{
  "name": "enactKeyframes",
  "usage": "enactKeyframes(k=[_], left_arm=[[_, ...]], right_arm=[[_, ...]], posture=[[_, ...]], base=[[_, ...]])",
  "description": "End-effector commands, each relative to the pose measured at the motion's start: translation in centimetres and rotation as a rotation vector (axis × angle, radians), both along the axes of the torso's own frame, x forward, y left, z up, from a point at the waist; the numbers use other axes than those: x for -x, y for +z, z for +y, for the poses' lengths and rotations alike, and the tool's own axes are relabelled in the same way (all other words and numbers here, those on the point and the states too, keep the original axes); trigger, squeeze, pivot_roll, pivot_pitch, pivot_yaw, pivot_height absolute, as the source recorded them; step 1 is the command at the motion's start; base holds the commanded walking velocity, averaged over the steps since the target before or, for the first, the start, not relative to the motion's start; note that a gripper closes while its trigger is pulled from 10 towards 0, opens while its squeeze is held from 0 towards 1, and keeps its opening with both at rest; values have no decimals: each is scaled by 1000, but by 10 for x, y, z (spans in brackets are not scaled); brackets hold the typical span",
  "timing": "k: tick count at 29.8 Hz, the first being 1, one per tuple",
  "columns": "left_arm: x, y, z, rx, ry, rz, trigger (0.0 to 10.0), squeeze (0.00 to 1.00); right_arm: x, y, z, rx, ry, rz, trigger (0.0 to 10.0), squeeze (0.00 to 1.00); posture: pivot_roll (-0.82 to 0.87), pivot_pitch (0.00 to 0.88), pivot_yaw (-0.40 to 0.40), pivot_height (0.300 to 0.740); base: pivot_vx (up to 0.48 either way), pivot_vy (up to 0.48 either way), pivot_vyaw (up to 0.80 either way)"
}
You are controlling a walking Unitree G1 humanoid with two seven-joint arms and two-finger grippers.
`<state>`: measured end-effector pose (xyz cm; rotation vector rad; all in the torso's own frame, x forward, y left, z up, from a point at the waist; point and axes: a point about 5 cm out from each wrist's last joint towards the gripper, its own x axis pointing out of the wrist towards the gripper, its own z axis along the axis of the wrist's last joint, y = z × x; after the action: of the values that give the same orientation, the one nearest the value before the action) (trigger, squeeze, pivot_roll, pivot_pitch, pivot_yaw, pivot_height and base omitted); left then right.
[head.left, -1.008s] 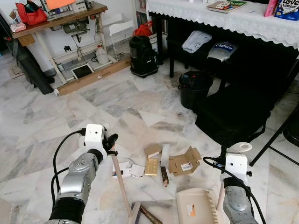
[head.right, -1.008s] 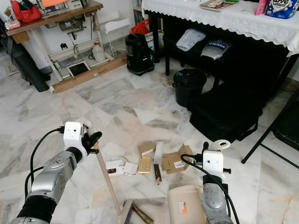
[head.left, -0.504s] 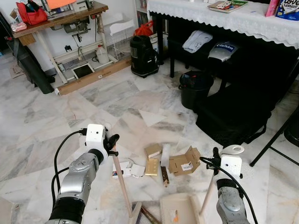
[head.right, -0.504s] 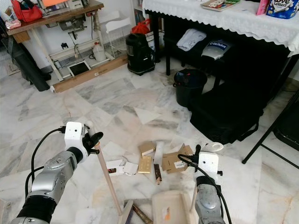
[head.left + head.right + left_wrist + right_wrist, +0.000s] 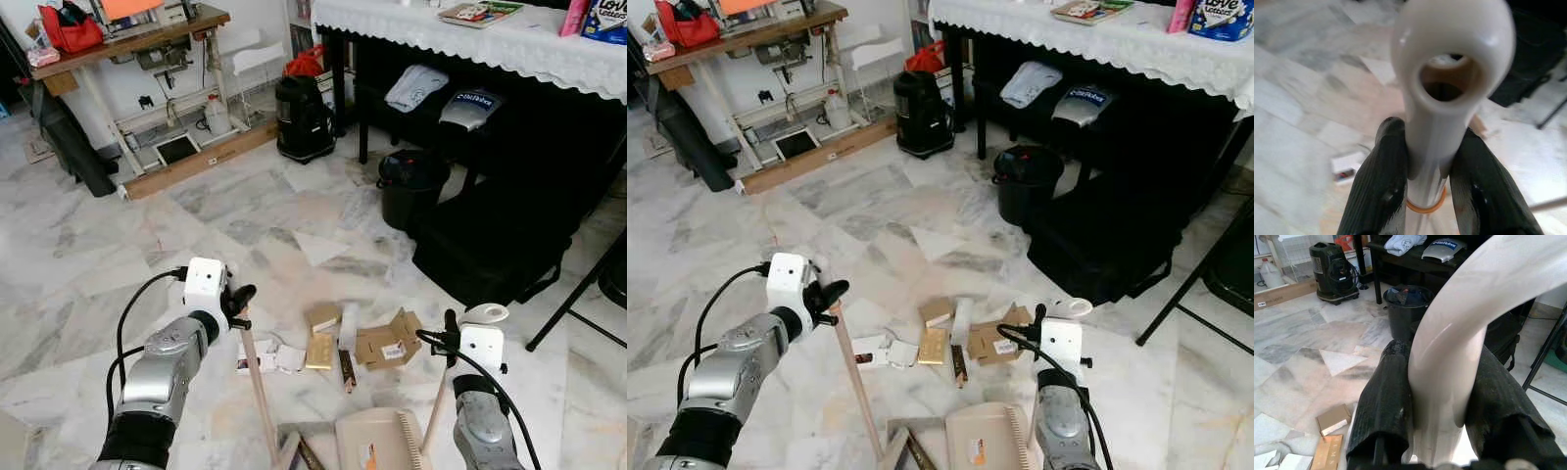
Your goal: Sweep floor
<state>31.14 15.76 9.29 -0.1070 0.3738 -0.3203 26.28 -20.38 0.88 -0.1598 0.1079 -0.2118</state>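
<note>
1. Risked pushing the litter (image 5: 338, 343) wide of the dustpan (image 5: 377, 443). Judged the likely cause to be the scatter itself: cardboard pieces (image 5: 387, 341), a small box (image 5: 321, 317) and a white packet (image 5: 257, 357) lying close together on the marble floor (image 5: 196, 245), beyond the pan's front edge.
2. Risked tipping or skidding the dustpan during a stroke. Put that down to steering it only through its long upright stick, gripped high up and far from the pan.
3. Risked a twist of the broom handle (image 5: 257, 387) inside the grip. Blamed the round, smooth shaft and the high hold, with the broom head (image 5: 289, 452) low at the frame's edge and close beside the dustpan.
4. Risked a clash between broom head and pan if swept inward carelessly, given how near together both sat.
5. Found the left hand (image 5: 1425, 169) clenched on the broom handle just under its looped end, one finger on either side, the shaft slanting down and toward the robot's right.
6. Found the right hand (image 5: 1442, 421) clenched on the dustpan handle (image 5: 436, 416) just below its curved top, pan resting on the floor ahead of that arm.
7. Placed the litter between the two hands and farther out than both, short of the black bin (image 5: 411, 186).
</note>
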Motion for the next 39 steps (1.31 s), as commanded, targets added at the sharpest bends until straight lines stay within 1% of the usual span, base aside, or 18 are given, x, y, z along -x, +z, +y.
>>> enactKeyframes(k=[1,2,3,4,9,13,20,24,25,27,28,31,32,33,34,36,37,39], left_arm=[[1,3,-6,79,-21,28,10000,0],[1,3,-6,79,-21,28,10000,0],[-2,6,-9,123,-12,18,10000,0],[-3,8,-9,134,0,9,10000,0],[-8,12,-12,158,31,-19,10000,0],[-7,12,-18,165,11,0,10000,0],[-1,10,-28,207,-56,35,10000,0],[-1,10,-31,224,-55,30,10000,0],[-4,17,-28,242,-27,-13,10000,0],[-6,22,-26,260,-3,-39,10000,0],[-9,31,-20,287,43,-100,10000,0],[-11,47,-11,339,82,-193,10000,0],[-11,47,-11,339,82,-193,10000,0],[-11,54,-7,354,94,-237,10000,0],[-11,67,1,378,126,-310,10000,0],[-11,78,10,401,165,-379,10000,0],[-11,78,10,401,165,-379,10000,0],[-11,92,20,437,213,-460,10000,0]], right_arm=[[8,-12,-4,7,-16,81,10000,0],[8,-12,-4,7,-16,81,10000,0],[8,-13,-4,7,-18,91,10000,0],[7,-13,-4,10,-18,96,10000,0],[6,-14,-5,46,-11,125,10000,0],[3,-14,-4,132,27,145,10000,0],[1,-14,1,120,34,158,10000,0],[0,-14,1,118,32,161,10000,0],[0,-14,1,110,24,159,10000,0],[0,-14,0,105,18,160,10000,0],[0,-14,0,104,17,162,10000,0],[0,-15,-1,89,7,165,10000,0],[0,-15,-1,89,7,165,10000,0],[0,-15,-2,81,1,166,10000,0],[1,-15,-3,64,-10,167,10000,0],[1,-16,-4,61,-11,169,10000,0],[1,-16,-4,61,-11,169,10000,0],[1,-16,-5,56,-12,170,10000,0]], posture=[[10,0,121,740],[10,0,121,740],[9,0,122,740],[7,0,123,740],[11,0,122,740],[11,0,122,740],[16,0,119,740],[15,0,118,740],[15,0,118,740],[15,0,118,740],[15,0,118,740],[15,0,119,740],[15,0,119,740],[15,0,119,740],[16,0,121,740],[16,0,121,740],[16,0,121,740],[18,0,119,740]], base=[[0,0,0],[0,0,0],[0,0,0],[0,0,0],[0,0,0],[0,0,0],[0,0,0],[0,0,0],[0,0,0],[0,0,0],[0,0,0],[0,0,0],[0,0,0],[0,0,0],[0,0,0],[0,0,0],[0,0,0],[0,0,0]])
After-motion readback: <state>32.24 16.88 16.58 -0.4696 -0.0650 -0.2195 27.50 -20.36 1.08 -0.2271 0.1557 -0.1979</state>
